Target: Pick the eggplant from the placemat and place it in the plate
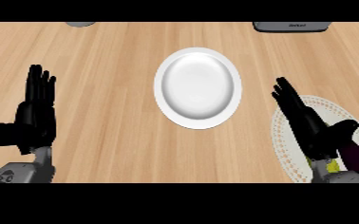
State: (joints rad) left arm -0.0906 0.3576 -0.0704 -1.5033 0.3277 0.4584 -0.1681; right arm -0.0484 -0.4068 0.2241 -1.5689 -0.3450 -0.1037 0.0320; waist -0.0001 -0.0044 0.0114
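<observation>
A light wooden counter fills the view, its grain running bottom to top. At the top edge, right of centre, sits part of a grey appliance with a light grey face and small dark lettering too small to read. At the top edge on the left, a small grey rounded object shows only its lower rim.
</observation>
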